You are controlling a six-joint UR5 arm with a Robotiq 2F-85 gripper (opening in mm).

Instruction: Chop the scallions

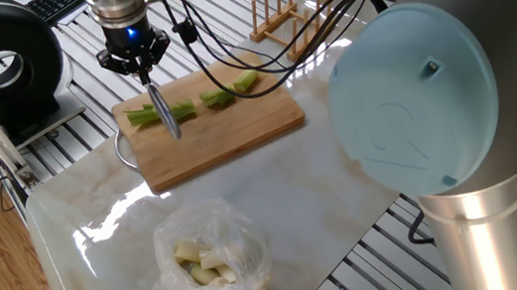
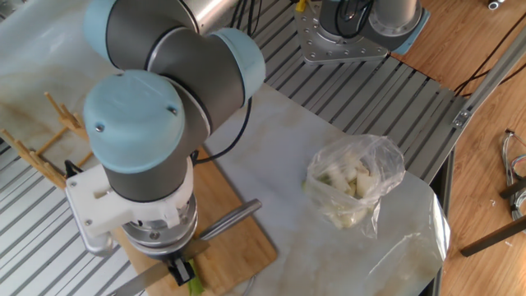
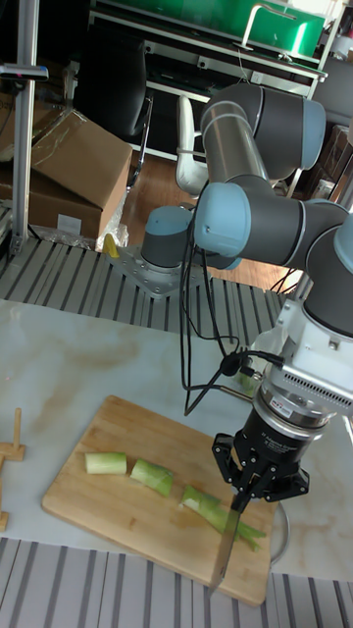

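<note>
On the rectangular light-wood cutting board (image 1: 226, 129) resting on the pale marble-patterned bench (image 1: 323, 177), the black two-finger gripper (image 1: 138, 66), jaws clamped on a steel-bladed knife (image 1: 165, 112), sets the blade across the light-green scallions (image 1: 159, 113), with cut chunks lying to its right.

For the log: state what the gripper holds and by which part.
The gripper holds a knife by the spine of its blade, blade pointing down onto the scallions on the cutting board.
</note>
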